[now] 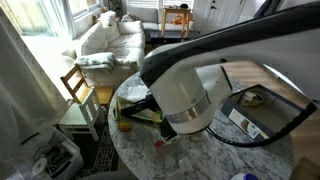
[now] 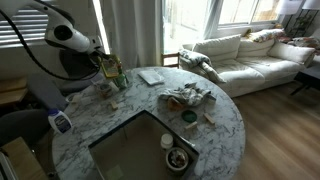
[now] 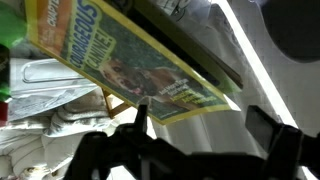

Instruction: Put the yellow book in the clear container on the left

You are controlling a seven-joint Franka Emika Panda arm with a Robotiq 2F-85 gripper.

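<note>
The yellow book point(image 3: 130, 60) stands tilted across the top of the wrist view, front cover with pictures and lettering facing the camera. My gripper point(image 3: 203, 125) is open just in front of it. The left fingertip point(image 3: 140, 112) overlaps the book's lower edge and the right fingertip point(image 3: 265, 125) is clear of it, with nothing between them. In an exterior view the book point(image 2: 110, 68) leans upright at the table's far left under the gripper point(image 2: 101, 60). The clear container point(image 2: 150, 77) lies flat to its right. The arm fills an exterior view and hides part of the book point(image 1: 138, 108).
The round marble table point(image 2: 225, 115) holds an open box with dark sides. On it sit a crumpled pile point(image 2: 187, 97), a small cup point(image 2: 188, 117), a bowl point(image 2: 178, 158) and a blue-capped bottle point(image 2: 60, 121). A white sofa point(image 2: 250, 55) stands beyond the table.
</note>
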